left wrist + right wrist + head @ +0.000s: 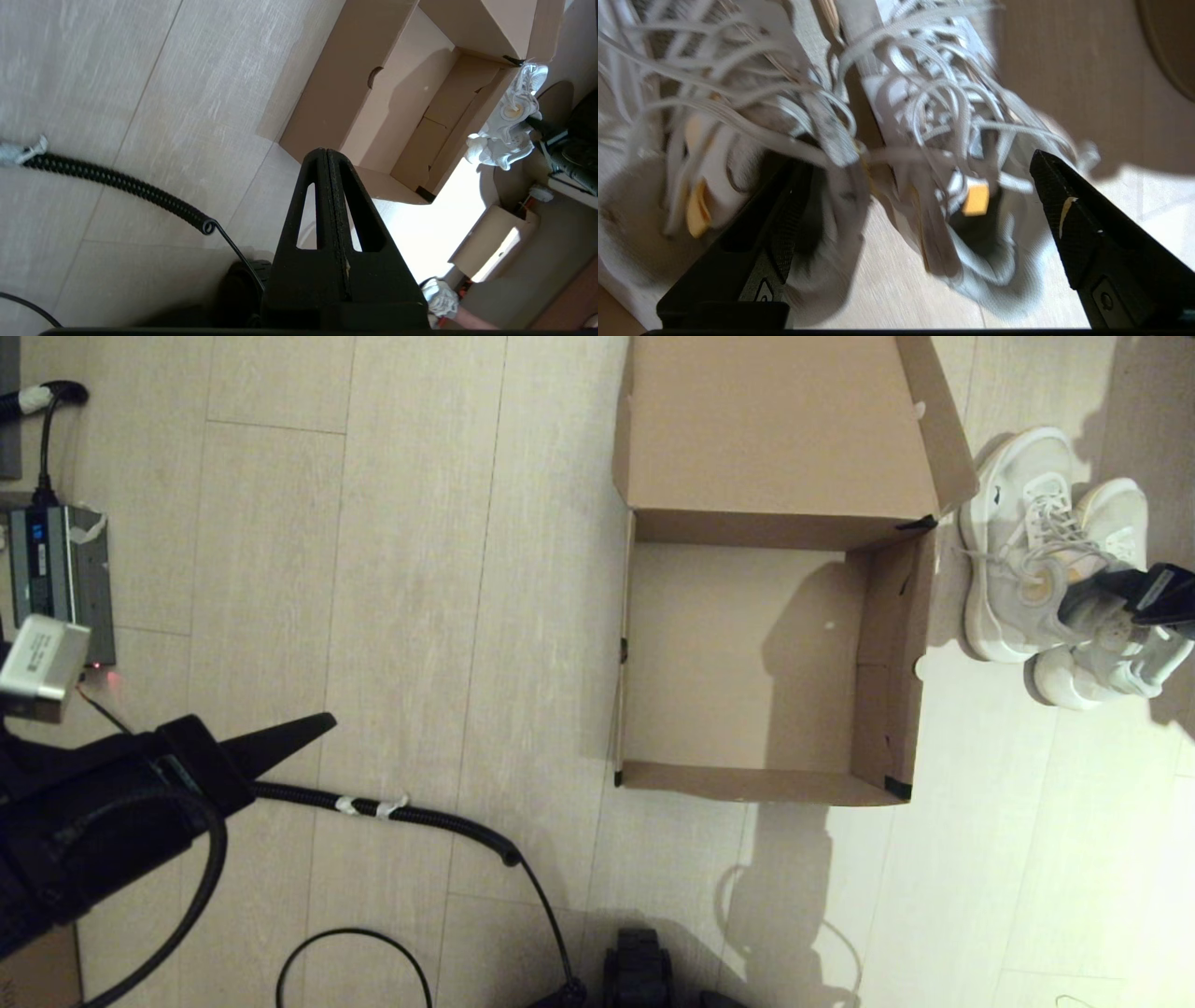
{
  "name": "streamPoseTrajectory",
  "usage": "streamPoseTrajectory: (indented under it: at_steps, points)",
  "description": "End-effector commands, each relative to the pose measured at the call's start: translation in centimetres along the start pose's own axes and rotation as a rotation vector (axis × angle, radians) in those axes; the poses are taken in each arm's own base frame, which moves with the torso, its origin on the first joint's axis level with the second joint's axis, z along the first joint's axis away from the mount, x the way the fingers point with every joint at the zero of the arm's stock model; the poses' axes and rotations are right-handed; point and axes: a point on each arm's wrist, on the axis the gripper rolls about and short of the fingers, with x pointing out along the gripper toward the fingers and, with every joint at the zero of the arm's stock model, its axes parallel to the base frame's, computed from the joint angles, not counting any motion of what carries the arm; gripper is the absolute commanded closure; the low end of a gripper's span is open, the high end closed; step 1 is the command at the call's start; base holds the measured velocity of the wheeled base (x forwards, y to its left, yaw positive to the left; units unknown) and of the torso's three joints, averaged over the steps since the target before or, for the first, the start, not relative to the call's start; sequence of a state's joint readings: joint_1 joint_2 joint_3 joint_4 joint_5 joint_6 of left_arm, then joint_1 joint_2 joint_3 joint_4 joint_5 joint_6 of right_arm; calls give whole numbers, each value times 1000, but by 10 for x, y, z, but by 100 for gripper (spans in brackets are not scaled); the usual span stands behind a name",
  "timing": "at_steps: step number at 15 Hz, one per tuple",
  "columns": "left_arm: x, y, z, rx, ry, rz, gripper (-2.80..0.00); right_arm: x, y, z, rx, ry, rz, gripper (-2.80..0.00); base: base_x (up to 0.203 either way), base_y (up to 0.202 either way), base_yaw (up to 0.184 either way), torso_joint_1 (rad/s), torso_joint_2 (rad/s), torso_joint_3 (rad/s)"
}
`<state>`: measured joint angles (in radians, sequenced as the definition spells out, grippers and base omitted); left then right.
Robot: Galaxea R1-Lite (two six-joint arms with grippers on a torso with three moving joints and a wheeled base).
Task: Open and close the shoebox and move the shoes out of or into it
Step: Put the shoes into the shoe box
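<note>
Floor (392, 569): shoes (896, 154) btwn spread right gripper (920, 200) jaws.

Head view: right gripper (1116, 616) hid the heel ends of the shoes (1046, 555); arm cut off by right edge. Shoebox (766, 653) lid ran past top edge. Left gripper (308, 726) body cut by left edge. Right wrist view: laces and tongues smeared w/ blur, shoe toes out of frame. Left wrist view: shoes too small for detail; a gloved hand (439, 298) partly behind the gripper.
</note>
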<state>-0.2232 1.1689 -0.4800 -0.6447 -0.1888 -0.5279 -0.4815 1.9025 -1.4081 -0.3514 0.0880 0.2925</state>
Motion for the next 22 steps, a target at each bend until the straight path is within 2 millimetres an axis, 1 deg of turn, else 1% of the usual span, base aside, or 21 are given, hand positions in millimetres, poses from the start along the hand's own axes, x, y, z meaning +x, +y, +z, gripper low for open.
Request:
streamPoseTrajectory:
  at_steps: [1, 4, 6, 8, 10, 12, 14, 17, 20, 21, 22]
  points:
    - [-1, -1, 1, 2, -8, -6, 0, 12, -6, -11, 11, 18, -3, -280, 0, 0, 0, 0, 0, 0]
    - [-5, -2, 1, 3, -14, -6, 0, 12, -5, -13, 49, 27, 3, -280, 0, 0, 0, 0, 0, 0]
    - [-6, -1, 0, 3, -11, -5, 0, 14, -7, -19, 56, 45, 2, -280, 0, 0, 0, 0, 0, 0]
    - [-6, -2, 1, 4, -15, -8, 0, 14, -7, -26, 60, 68, -3, -280, 0, 0, 0, 0, 0, 0]
    - [-7, -2, 0, 3, -13, -6, 0, 13, -6, -37, 56, 101, -4, -280, 0, 0, 0, 0, 0, 0]
    - [-7, -1, -1, 2, -7, -3, 0, 12, -5, -46, 49, 93, 9, -280, 0, 0, 0, 0, 0, 0]
    - [-8, -1, -2, 1, -6, -1, 0, 14, -2, -49, 38, 56, 33, -280, 0, 0, 0, 0, 0, 0]
    - [-9, -1, -2, 2, -8, -2, 0, 20, 1, -48, 35, 45, 46, -280, 0, 0, 0, 0, 0, 0]
    - [-10, 0, -3, 1, -8, 2, 0, 32, 4, -50, 31, 41, 56, -280, 0, 0, 0, 0, 0, 0]
    - [-11, 0, -3, 2, -9, 1, 0, 35, 4, -51, 29, 42, 57, -161, 0, 0, 0, 0, 0, 0]
    - [-11, 0, -4, 1, -6, 3, 0, 37, 5, -54, 30, 47, 56, 0, 0, 0, 0, 0, 0, 0]
